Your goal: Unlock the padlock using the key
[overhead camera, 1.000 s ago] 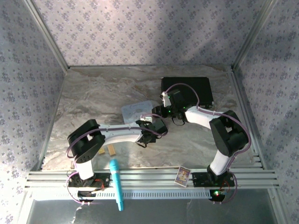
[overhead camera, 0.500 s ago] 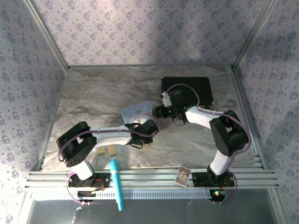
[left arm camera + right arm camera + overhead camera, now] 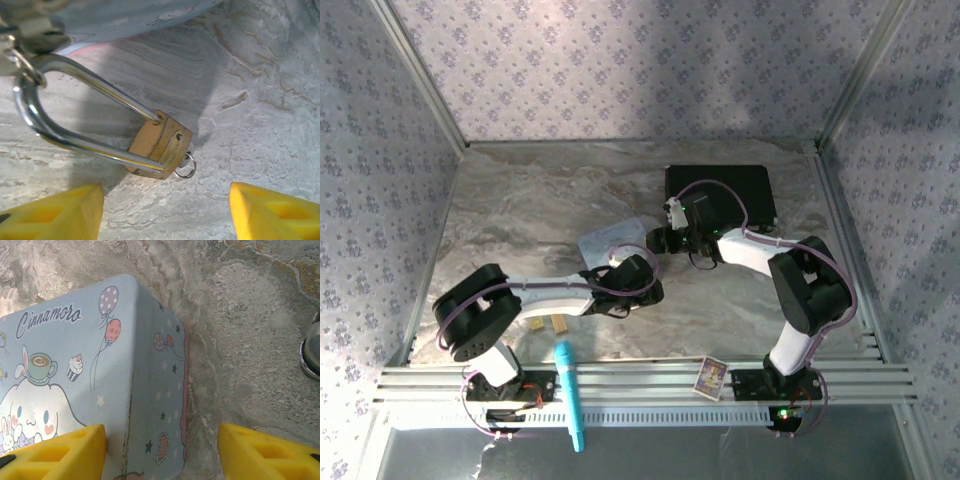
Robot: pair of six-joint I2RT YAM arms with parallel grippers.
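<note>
Padlock (image 3: 157, 147) beside pastel tin (image 3: 75, 365) (shackle toward it); left gripper (image 3: 165, 200) spread above, right gripper (image 3: 161, 440) spread over tin.

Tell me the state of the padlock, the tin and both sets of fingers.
padlock: lying on the table, both shackle legs in the body, looks locked.
tin: flat on the table, picture side up, lid looks closed.
left fingers: wide apart, holding nothing.
right fingers: wide apart over the tin's edge, holding nothing.

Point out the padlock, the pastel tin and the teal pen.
padlock (image 3: 159, 144): left wrist view, brass body.
pastel tin (image 3: 75, 365): right wrist view, printed lid.
teal pen (image 3: 569, 397): top external view, mid barrel.
</note>
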